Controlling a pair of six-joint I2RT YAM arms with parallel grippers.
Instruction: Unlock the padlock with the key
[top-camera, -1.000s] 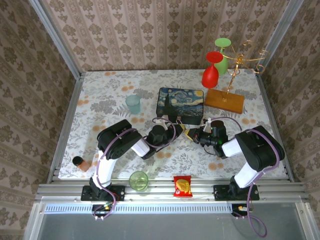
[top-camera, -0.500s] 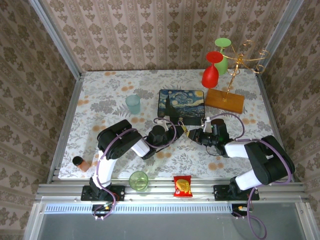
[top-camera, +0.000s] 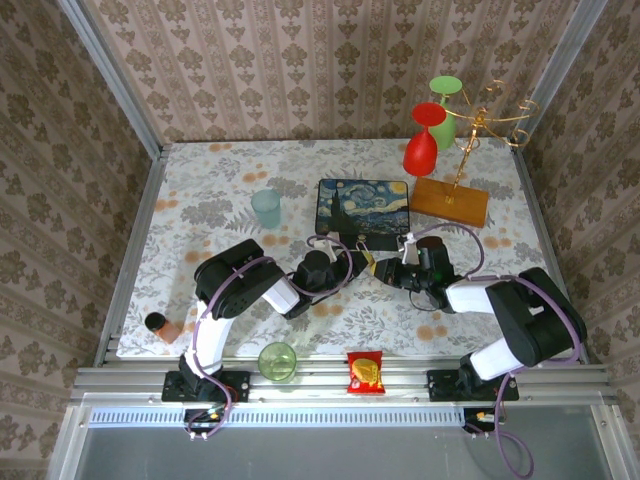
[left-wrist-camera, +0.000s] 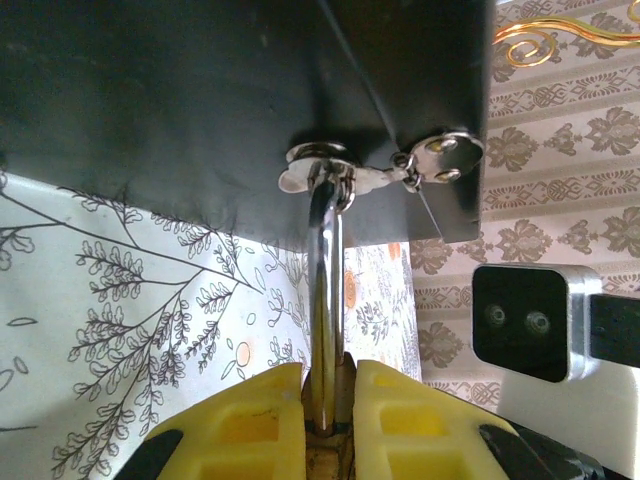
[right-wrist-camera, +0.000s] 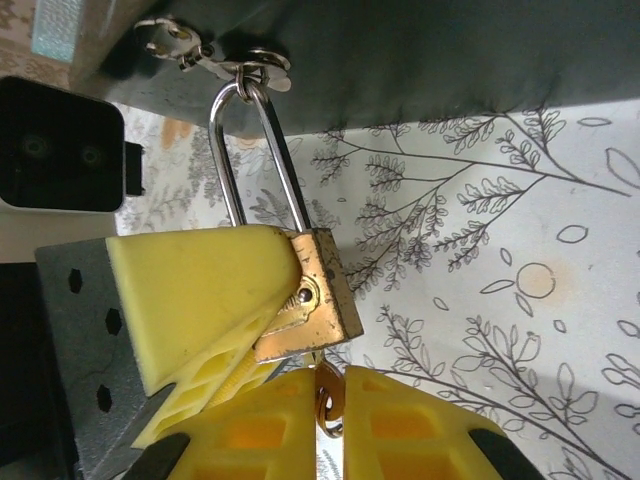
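At the near edge of the floral-print table (top-camera: 200, 200) sit a crinkly red-yellow snack packet (top-camera: 365, 371) and a round green cup (top-camera: 277, 360). Farther in, the right hand (right-wrist-camera: 330, 385) pinches its ribbed yellow fingers on the small brassy key (right-wrist-camera: 325, 402), which sits at the underside of the padlock (right-wrist-camera: 318, 292). The left hand (left-wrist-camera: 328, 375) is clamped on that scuffed, blocky brass padlock from the side. Its thin, shiny U-shaped shackle (right-wrist-camera: 255, 150) passes through a silvery metal ring (right-wrist-camera: 262, 62) on the dark side wall of the Starry Night box (top-camera: 362, 205). Beyond stand a pale tumbler (top-camera: 266, 208) and a wooden-based, gold-wire stand (top-camera: 455, 195) holding a red glass (top-camera: 424, 140) and a green glass (top-camera: 445, 100).
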